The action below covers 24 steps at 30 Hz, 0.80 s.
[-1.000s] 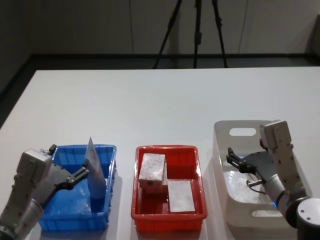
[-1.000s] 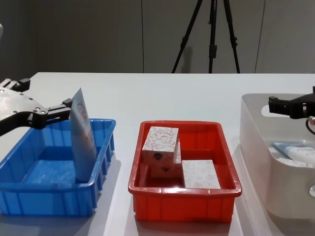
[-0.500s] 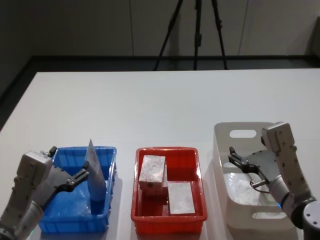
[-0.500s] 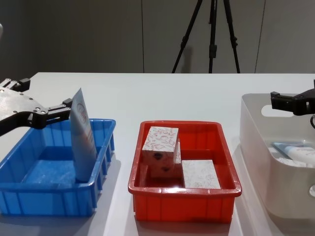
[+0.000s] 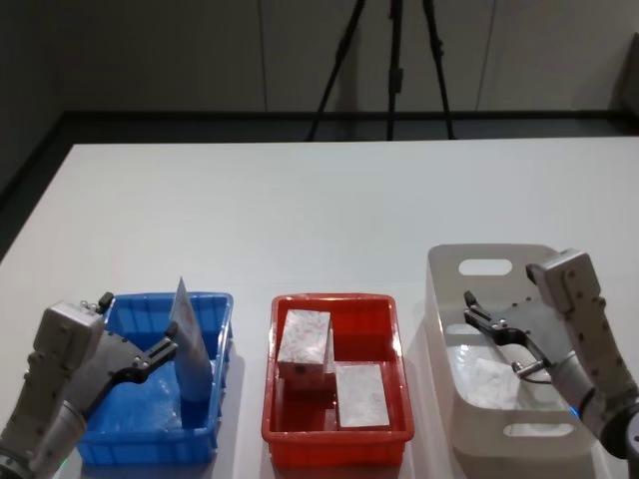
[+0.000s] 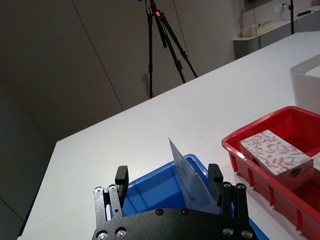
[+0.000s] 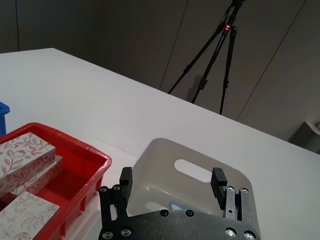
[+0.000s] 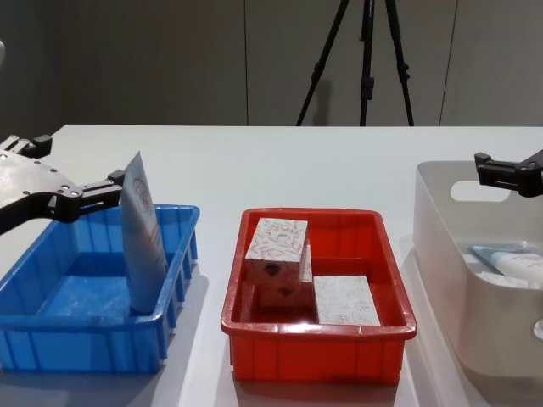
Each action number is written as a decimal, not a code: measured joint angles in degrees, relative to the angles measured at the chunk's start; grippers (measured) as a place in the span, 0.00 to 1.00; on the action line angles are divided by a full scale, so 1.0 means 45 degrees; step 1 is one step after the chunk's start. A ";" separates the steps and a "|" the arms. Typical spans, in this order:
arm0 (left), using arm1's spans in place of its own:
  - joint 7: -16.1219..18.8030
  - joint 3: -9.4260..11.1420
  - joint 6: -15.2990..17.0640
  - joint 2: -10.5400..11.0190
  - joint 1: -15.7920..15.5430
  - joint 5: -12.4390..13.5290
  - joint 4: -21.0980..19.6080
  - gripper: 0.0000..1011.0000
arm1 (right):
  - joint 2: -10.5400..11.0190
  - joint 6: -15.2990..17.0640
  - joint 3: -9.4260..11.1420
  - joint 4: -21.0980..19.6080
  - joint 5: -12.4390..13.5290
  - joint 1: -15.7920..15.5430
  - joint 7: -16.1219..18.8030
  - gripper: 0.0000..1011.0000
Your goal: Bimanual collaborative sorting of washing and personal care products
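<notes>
A pale-blue tube stands upright in the blue bin, leaning on its right wall. My left gripper is open over that bin, one fingertip at the tube's top edge. Three white leafy boxes lie stacked in the red bin in the middle. My right gripper hovers open and holding nothing above the white bin, in which another pale tube lies flat.
The three bins stand in a row along the near edge of the white table. A black tripod stands on the floor behind the table's far edge.
My right gripper has drifted a little to the right over the white bin. The left gripper and the standing tube have stayed where they were.
</notes>
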 joint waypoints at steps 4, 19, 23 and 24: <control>0.0000 0.0000 0.0000 0.0000 0.0000 -0.0001 -0.0001 0.99 | 0.0474 -0.0309 -0.0313 0.0047 0.0315 0.0040 -0.0126 0.99; 0.0000 0.0000 0.0000 0.0000 0.0000 0.0000 0.0000 0.99 | 0.2289 -0.1485 -0.1556 0.0230 0.1566 0.0201 -0.0601 0.99; 0.0000 0.0001 0.0000 0.0000 0.0000 0.0000 -0.0001 0.99 | 0.2849 -0.1856 -0.1939 0.0287 0.1950 0.0252 -0.0745 0.99; 0.0000 0.0000 0.0000 0.0000 0.0000 0.0000 -0.0001 0.99 | 0.2944 -0.1917 -0.2002 0.0297 0.2015 0.0260 -0.0770 0.99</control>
